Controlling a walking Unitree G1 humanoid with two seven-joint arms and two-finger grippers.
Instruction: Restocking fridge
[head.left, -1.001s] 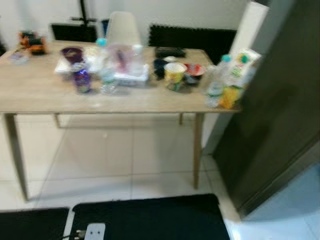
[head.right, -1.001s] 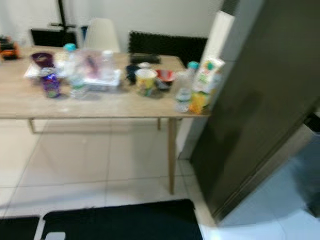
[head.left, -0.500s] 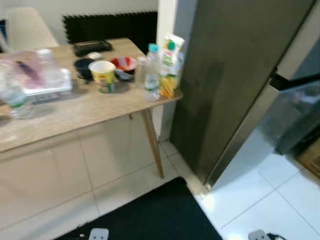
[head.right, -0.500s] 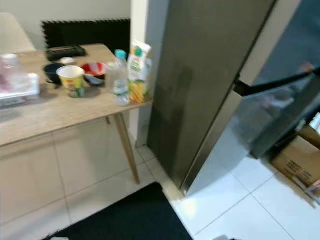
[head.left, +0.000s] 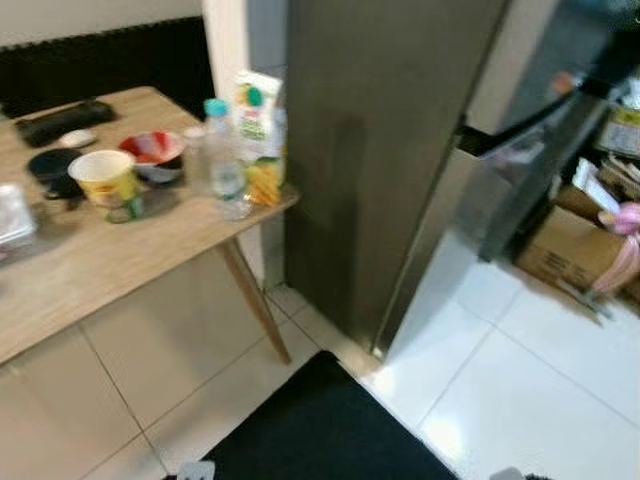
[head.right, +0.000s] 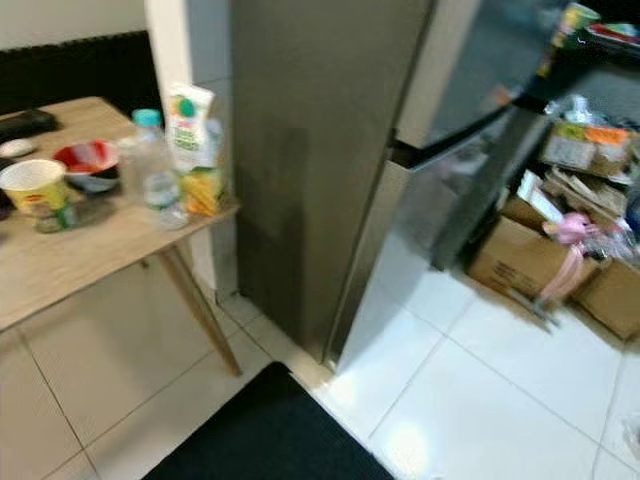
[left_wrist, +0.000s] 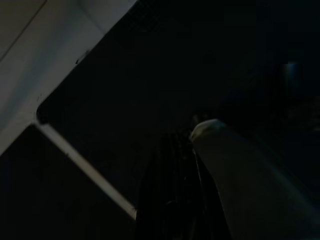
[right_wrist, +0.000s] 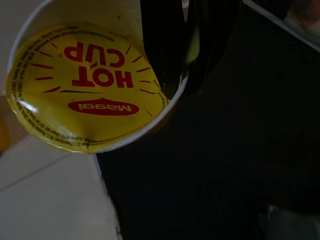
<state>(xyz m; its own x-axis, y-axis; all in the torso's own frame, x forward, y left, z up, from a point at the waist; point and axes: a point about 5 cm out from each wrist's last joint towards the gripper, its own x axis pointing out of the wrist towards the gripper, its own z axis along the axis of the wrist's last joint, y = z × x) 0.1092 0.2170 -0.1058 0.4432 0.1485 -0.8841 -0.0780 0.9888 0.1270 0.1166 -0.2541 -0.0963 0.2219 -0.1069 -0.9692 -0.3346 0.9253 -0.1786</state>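
In the right wrist view my right gripper (right_wrist: 182, 85) is shut on the rim of a Maggi Hot Cup noodle cup (right_wrist: 90, 90) with a yellow foil lid, held over a black mat. The tall dark grey fridge (head.left: 380, 150) stands just right of the wooden table (head.left: 120, 260). On the table's near corner stand a juice carton (head.left: 258, 135), a water bottle (head.left: 225, 165), a second yellow noodle cup (head.left: 103, 178) and a red bowl (head.left: 152, 155). My left gripper (left_wrist: 172, 200) hangs in the dark over the mat and pale tiles.
A black mat (head.left: 320, 430) lies on the tiles in front of me. Cardboard boxes (head.left: 570, 245) with a pink object (head.left: 625, 240) on them crowd the floor right of the fridge. White tiles (head.left: 520, 380) stretch before the fridge.
The camera has swung right: the table slid to the left edge, and the fridge and boxes came into view. Nothing on the table itself moved.
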